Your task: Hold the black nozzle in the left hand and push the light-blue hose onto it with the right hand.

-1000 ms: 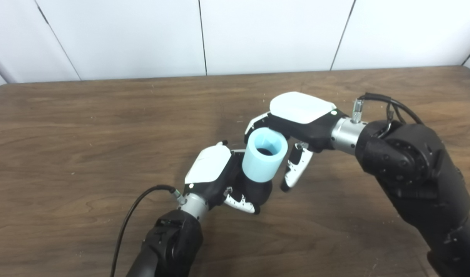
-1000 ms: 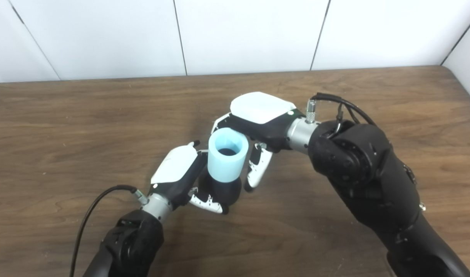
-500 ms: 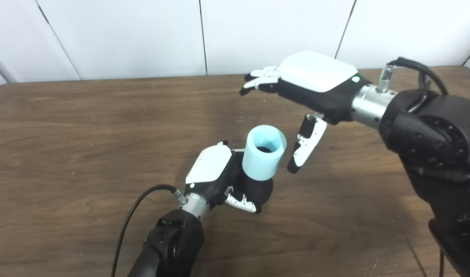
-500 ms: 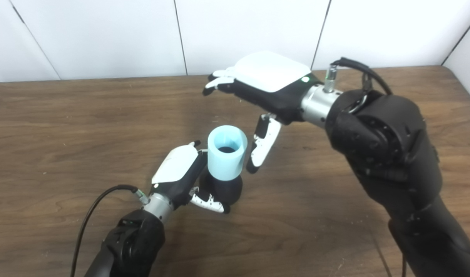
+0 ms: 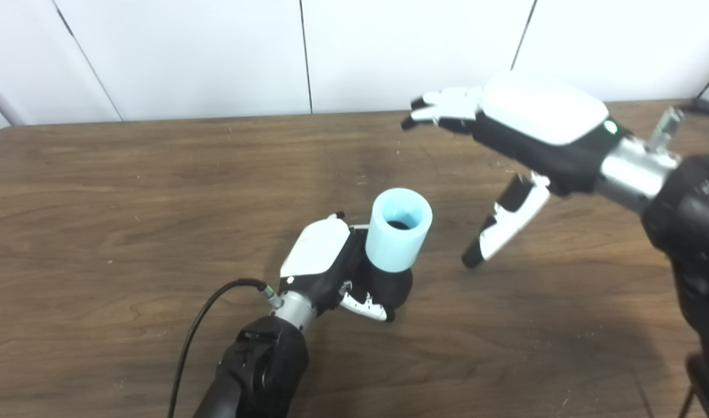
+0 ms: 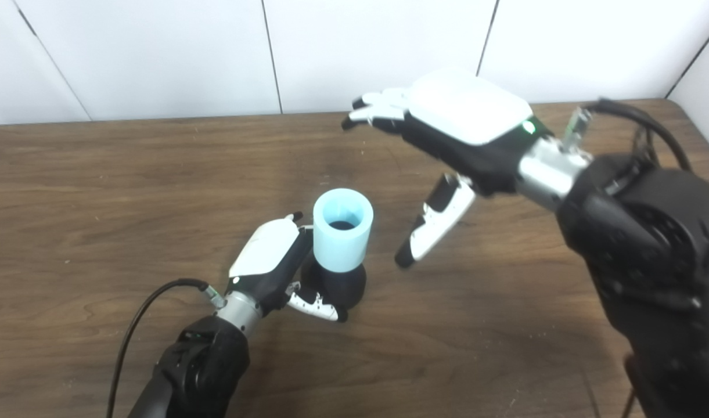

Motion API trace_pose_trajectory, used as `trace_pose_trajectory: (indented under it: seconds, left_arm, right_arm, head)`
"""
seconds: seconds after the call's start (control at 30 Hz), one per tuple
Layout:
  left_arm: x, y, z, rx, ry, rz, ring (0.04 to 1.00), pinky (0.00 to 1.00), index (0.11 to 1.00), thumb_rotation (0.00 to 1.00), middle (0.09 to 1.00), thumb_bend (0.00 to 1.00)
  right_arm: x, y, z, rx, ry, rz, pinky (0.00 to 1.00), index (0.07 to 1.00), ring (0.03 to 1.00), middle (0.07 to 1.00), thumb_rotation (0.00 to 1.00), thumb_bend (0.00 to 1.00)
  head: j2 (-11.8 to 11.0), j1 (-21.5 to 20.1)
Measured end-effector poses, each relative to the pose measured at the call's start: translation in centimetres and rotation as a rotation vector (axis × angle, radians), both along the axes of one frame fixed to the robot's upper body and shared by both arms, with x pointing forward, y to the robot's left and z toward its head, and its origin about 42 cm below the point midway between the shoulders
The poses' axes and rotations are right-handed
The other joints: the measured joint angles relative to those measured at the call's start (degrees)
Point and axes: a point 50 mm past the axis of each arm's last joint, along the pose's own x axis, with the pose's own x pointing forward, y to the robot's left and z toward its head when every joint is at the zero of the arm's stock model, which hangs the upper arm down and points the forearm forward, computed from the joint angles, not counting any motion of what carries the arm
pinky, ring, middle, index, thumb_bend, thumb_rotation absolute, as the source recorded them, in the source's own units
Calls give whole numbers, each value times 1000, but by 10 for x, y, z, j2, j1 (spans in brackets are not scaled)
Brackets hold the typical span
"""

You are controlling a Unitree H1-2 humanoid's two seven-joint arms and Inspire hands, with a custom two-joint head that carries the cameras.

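Black nozzle (image 5: 392,283) shows only its base, its top hidden inside the light-blue hose (image 5: 398,237) seated upright on it; the left hand (image 5: 325,264) wraps closed around that base on the wooden table (image 5: 128,191), its fingers mostly hidden behind it; the right hand (image 6: 464,125) hangs above and to the right, well apart from the hose, spread wide and holding nothing, its forearm cut off at the frame edge.

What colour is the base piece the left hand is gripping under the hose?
Black; the nozzle shows best in the right eye view, below the light-blue hose.
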Motion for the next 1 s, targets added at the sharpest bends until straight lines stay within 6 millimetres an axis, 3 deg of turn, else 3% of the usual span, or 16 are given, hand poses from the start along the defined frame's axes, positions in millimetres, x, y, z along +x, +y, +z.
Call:
trace_pose_trajectory:
  seconds: [0.17, 0.37, 0.53, 1.0]
  left_arm:
    - [0, 1, -1, 0, 3, 4, 672, 1000, 474, 0, 506, 521]
    - [0, 2, -1, 0, 2, 4, 671, 1000, 471, 0, 511, 520]
    - [0, 4, -1, 2, -1, -1, 671, 1000, 471, 0, 512, 520]
    - [0, 6, -2, 9, -2, -10, 674, 1000, 469, 0, 514, 519]
  right_arm:
    - [-9, -9, -9, -115, -50, 74, 1000, 961, 1000, 1000, 772, 768]
    - [-14, -13, -24, -69, -83, 136, 1000, 996, 1000, 1000, 864, 760]
    - [-8, -23, -31, -56, -100, 114, 1000, 1000, 1000, 1000, 897, 764]
    - [-22, -15, -47, 27, -133, 182, 1000, 1000, 1000, 1000, 899, 743]
  head:
    - [-1, 3]
    - [-3, 10]
    - [3, 7]
    - [4, 1]
